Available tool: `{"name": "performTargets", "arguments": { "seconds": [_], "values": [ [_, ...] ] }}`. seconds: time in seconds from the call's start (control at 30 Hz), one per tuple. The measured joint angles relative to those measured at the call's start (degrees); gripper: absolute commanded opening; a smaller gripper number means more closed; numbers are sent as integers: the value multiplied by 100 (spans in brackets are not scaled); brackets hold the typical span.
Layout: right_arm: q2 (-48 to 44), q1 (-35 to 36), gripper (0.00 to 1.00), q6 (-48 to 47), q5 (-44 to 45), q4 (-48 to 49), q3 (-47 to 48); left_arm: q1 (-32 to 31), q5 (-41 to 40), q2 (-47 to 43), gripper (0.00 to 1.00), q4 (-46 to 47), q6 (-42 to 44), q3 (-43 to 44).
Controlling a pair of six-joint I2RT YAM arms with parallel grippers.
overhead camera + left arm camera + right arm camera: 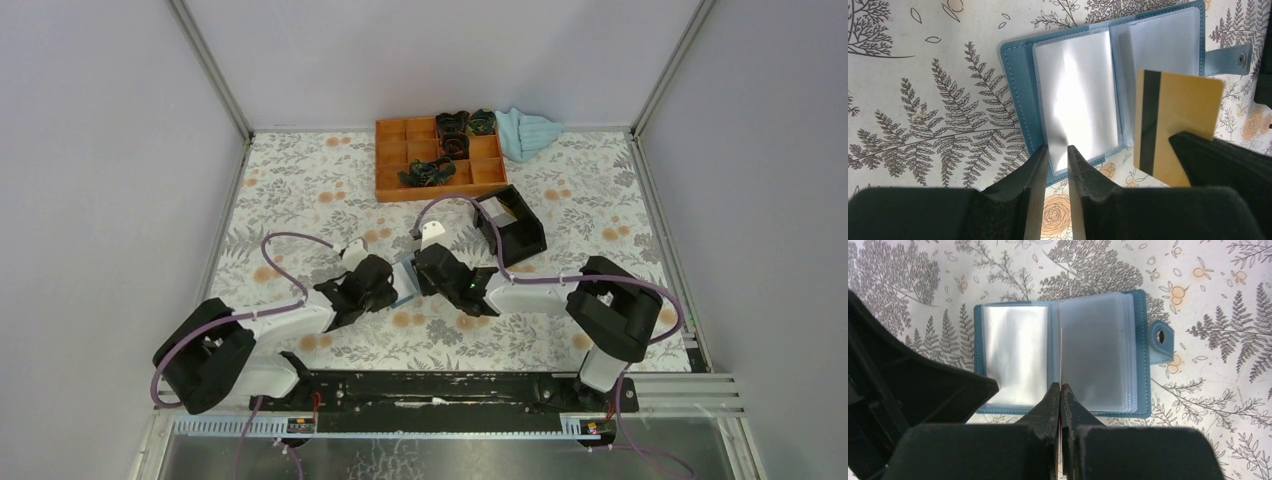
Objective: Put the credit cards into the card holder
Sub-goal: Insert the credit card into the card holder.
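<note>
Fingers point(1033, 175) of your left end effector point(1057, 152) stand narrowly apart at the near edge of the left-hand clear sleeve. You cannot tell whether they pinch it or only press on it. Between your two arms, the small teal-blue folding card holder point(1098, 355) lies spread open and flat on the floral-patterned table point(923, 125). Its clear plastic sleeves face up and its snap tab point(1160, 337) sticks out from the right-hand cover. Just right of the spine, the thin tan-orange credit card point(1188, 110) with a black stripe stands on edge above the right-hand stack of sleeves. You cannot tell whether its far edge touches a sleeve. Your right end effector point(1060, 390) is clenched on that card's near end, fingers pressed together with only the card between them.
</note>
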Motion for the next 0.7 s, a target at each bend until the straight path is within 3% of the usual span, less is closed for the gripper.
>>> {"name": "performTargets", "arguments": {
  "seconds": [0.37, 0.7],
  "values": [
    [-55, -610, 0, 173, -927, 398, -107, -2, -66, 94, 28, -7, 11, 76],
    [37, -754, 0, 273, -1718, 804, -107, -2, -138, 210, 28, -33, 140, 179]
  ]
}}
